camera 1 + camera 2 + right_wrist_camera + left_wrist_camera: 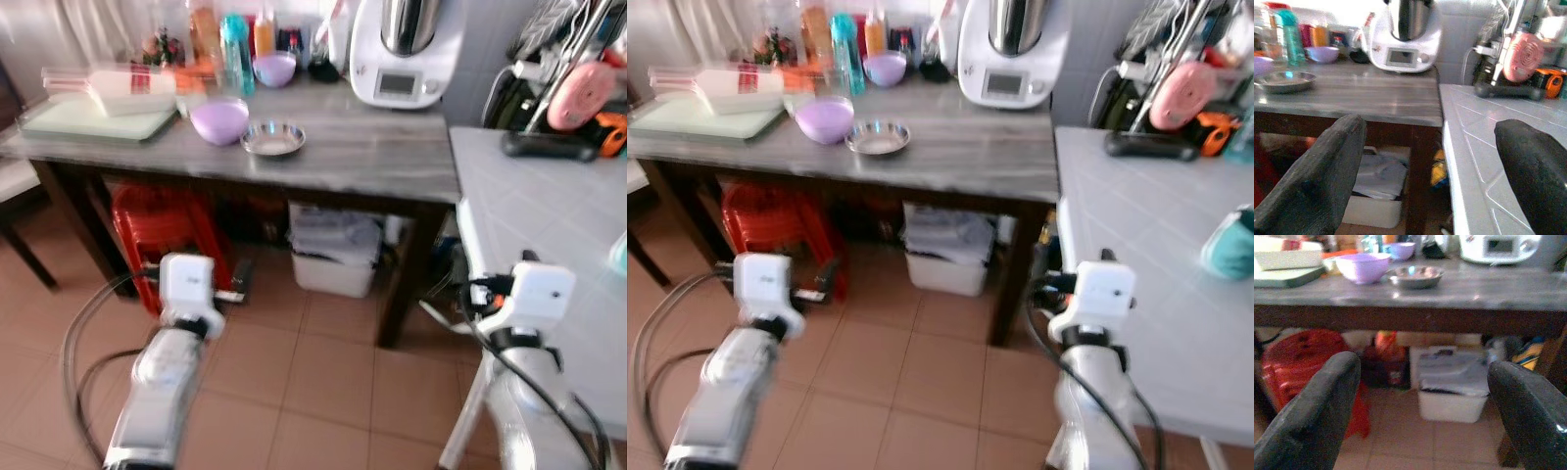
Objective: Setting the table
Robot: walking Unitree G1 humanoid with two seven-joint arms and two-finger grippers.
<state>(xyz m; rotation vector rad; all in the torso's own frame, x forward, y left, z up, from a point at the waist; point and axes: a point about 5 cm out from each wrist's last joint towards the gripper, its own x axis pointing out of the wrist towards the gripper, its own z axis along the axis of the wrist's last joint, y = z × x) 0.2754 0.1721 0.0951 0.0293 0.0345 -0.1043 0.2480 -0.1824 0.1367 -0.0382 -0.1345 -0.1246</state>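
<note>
Across the grey bench [392,157] sits everything that matters: a big purple bowl [219,120], a steel dish [273,139] just beside it, and a smaller purple bowl [274,69] further back near a teal bottle [236,51]. A white kitchen machine [404,54] sits at the back, and off to the left there's a pale green tray [93,119] with a white tub [132,90] on it.

The left arm is out over the tiled floor, the right over the edge of the white tiled counter, both well short of the bench edge. Left pincer [1415,406] is wide open with nothing in it, fingers [1312,416] spread, looking under the bench at a red stool [1298,367] and a white bin [1452,394]. Right pincer [1440,171] is the same: spread wide, empty, facing the gap between the bench and the white tiled counter [558,225].

My guess is it's only approaching, nothing picked up yet.

What could go wrong from here:
- The bowl and dish are so close together that reaching for one could knock the other.
- The steel dish is shallow and shiny, so it could slip out of a rim grip.
- The right arm is close to the counter corner, so lowering it might clip that.
- The head views are a bit blurry, so aim could be off.
</note>
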